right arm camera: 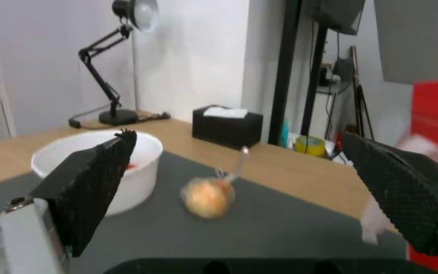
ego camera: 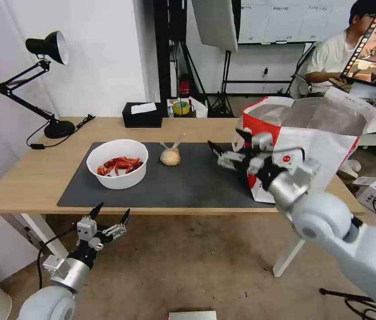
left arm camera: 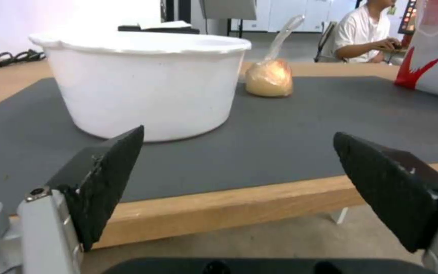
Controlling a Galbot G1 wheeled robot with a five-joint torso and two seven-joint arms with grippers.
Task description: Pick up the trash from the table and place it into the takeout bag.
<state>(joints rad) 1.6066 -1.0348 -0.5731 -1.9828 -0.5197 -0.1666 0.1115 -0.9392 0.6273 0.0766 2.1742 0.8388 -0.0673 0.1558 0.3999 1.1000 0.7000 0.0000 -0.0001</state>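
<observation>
A: Colours around the dark grey mat (ego camera: 183, 186)?
B: White bowl (ego camera: 119, 171) with red shells (ego camera: 120, 164) and a beige lump (ego camera: 170, 157) on it; white-and-red bag (ego camera: 317, 146) beside it; light-wood table (ego camera: 32, 178) beneath.

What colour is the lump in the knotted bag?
Beige to light tan, inside the clear knotted bag; the left wrist view shows it best.

Room lit bright and even, soft shadows. Wall (left arm camera: 36, 15) blown out to white glare in left wrist view. Right wrist view smeary: knotted bag (right arm camera: 208, 196) and takeout bag (right arm camera: 434, 114) blurred, lamp (right arm camera: 127, 11) sharper. Head view keeps lines straight, table (ego camera: 14, 178) edge runs straight, wide-angle stretch near corners.
</observation>
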